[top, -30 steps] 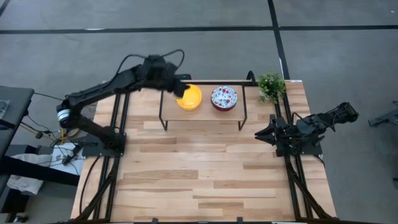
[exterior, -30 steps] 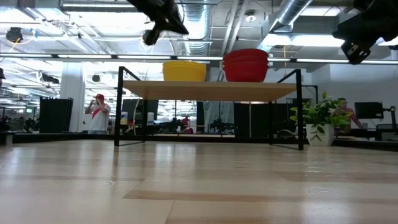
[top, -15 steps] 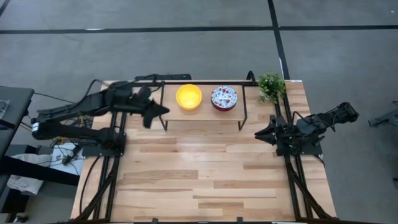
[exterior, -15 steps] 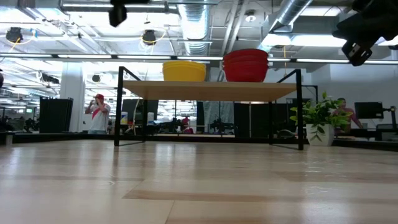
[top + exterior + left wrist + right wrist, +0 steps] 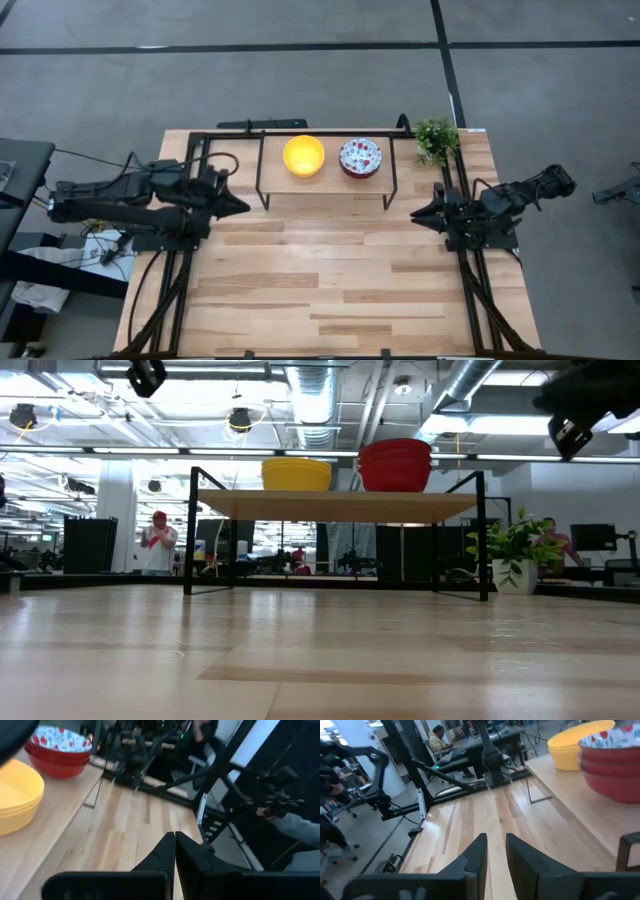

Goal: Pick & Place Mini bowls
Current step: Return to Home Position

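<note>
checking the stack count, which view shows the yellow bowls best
Low view: the yellow bowls show whole and side-on on the shelf. High view shows only the top one, left wrist crops them, right wrist has them partly behind the red bowls.

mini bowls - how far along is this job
Looks done: the bright yellow round bowls sit stacked on the black-framed wooden shelf, beside the stacked white floral bowls. In hand: nothing; the left gripper and right gripper sit empty at the sides of the wooden table. Left: no bowl shows on its top, so probably only parking the arms.
</note>
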